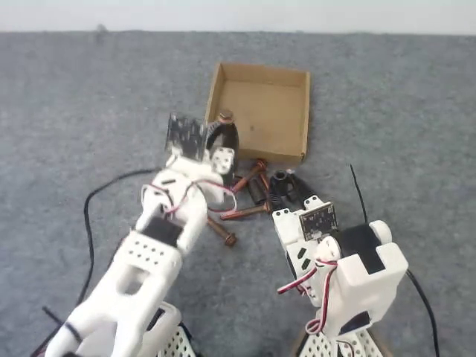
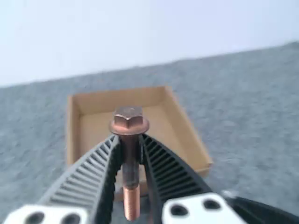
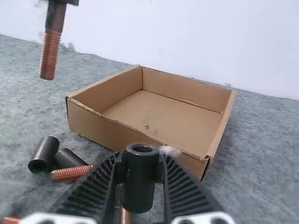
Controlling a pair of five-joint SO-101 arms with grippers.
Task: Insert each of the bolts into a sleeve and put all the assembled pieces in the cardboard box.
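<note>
Bolt (image 2: 129, 122) upright, clamped in left claw (image 2: 130, 145) by box (image 3: 103, 126); sleeve (image 3: 139, 186) upright, clamped in right claw (image 3: 140, 161); loose bolts (image 3: 70, 172), loose sleeves (image 3: 44, 154) on bench (image 1: 74, 111) near box front.

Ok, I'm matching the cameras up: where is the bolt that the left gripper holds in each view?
High view: bolt at the cardboard box's near left corner.
Left wrist view: bolt upright in the left gripper, box behind.
Right wrist view: bolt hanging threads down, off a box corner.
Shared landmark: the cardboard box.
</note>
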